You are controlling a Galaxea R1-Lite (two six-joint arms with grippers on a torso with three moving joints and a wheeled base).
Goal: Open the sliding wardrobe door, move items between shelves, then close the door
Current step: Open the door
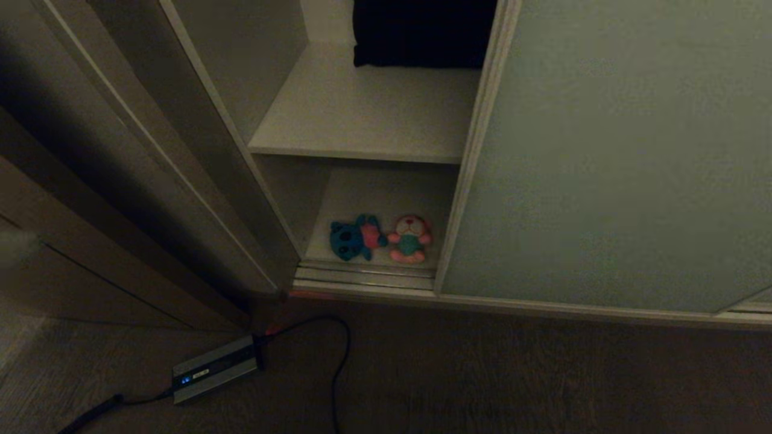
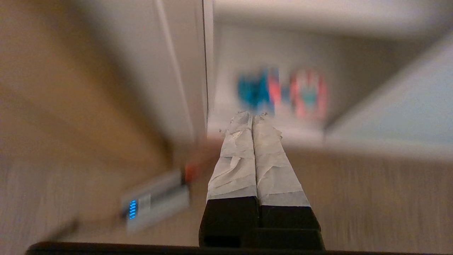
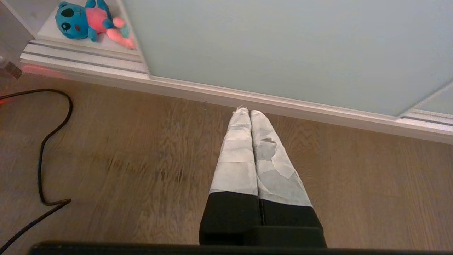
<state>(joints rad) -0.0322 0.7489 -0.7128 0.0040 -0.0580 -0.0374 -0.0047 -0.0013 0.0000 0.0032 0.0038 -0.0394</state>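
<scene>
Head view: sliding door [image 1: 609, 157] standing to the right of the open bay. Blue toy [image 1: 353, 237] and pink toy [image 1: 409, 239] lying side by side on the bottom shelf [image 1: 386, 193], pink one nearer the door; upper shelf [image 1: 368, 114] carrying a black cushion [image 1: 422, 33]. Power box [image 1: 216, 367] with cable [image 1: 338, 361] sitting on the floor [image 1: 543, 374].

Left wrist view: left gripper [image 2: 253, 115], fingers pressing together, empty, pointing toward the toys.

Right wrist view: right gripper [image 3: 249, 112], fingers closed, empty, hanging over floor near the door's bottom rail [image 3: 283, 102].
</scene>
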